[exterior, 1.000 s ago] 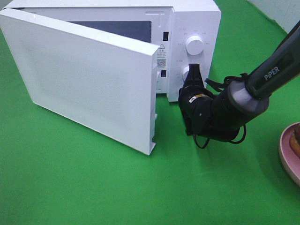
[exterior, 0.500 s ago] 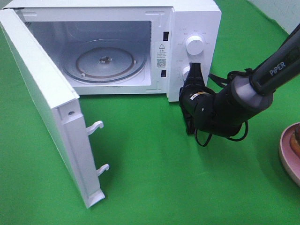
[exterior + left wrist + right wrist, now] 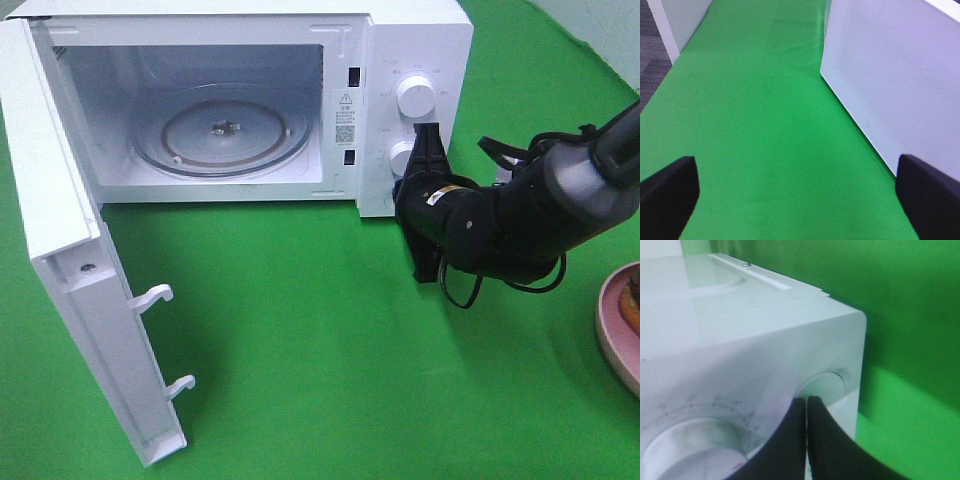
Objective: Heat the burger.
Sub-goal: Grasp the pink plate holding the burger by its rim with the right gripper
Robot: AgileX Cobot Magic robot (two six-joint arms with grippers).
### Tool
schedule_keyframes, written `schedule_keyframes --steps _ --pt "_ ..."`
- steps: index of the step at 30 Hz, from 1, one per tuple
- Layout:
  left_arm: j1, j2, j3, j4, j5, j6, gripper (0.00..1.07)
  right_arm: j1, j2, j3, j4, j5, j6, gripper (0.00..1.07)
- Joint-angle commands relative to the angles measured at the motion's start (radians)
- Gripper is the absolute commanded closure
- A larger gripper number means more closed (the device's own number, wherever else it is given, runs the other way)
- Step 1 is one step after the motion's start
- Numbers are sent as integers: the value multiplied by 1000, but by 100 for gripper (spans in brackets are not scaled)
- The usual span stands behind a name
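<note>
"Now that the microwave (image 3: 410, 40) stands open, which step are we on?"

"Opening is done, I'd say. The door (image 3: 90, 300) is swung wide toward the worktop's (image 3: 330, 380) left front corner, and the glass turntable (image 3: 222, 130) lies bare. Loading comes next."

"Where's the burger (image 3: 631, 298)?"

"At the worktop's right edge, on the pink plate (image 3: 610, 335). Only a brown sliver shows, as the rest is cut off. It's well apart from the cavity."

"And the claws?"

"The right gripper (image 3: 431, 140) has its fingers pressed together on nothing; the wrist view shows the tips (image 3: 806, 402) just beside the lower knob (image 3: 822, 387). Whether they touch it I can't tell. The left gripper (image 3: 797, 200) is spread wide and empty, facing the door's outer face (image 3: 900, 85)."

"So what does the next move ask for?"

"Probably the right arm, since it's nearer the plate. It would need to come off the control panel, part its fingers, swing to the right edge and take the burger gently around the bun — a squeeze could shift the layers. Then it has to carry the burger across to the turntable without clipping the door frame."

"What changed over the last second?"

"A second ago the door was only partly open and hid the cavity. Half a second ago it had swung far enough to show the turntable, and now it's wider again. The right gripper has drifted slightly right of the knob it was against."
</note>
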Motion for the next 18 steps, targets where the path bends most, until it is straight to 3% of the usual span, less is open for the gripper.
schedule_keyframes --steps 1,12,18 --pt "3 -4 3 -1 -10 2 7 -12 -59 25 -36 27 -12 107" --pt "3 -4 3 -1 -10 3 7 -12 -180 101 -77 245 -158 107" --pt "3 -4 3 -1 -10 3 7 -12 -248 114 -109 366 -396 107"
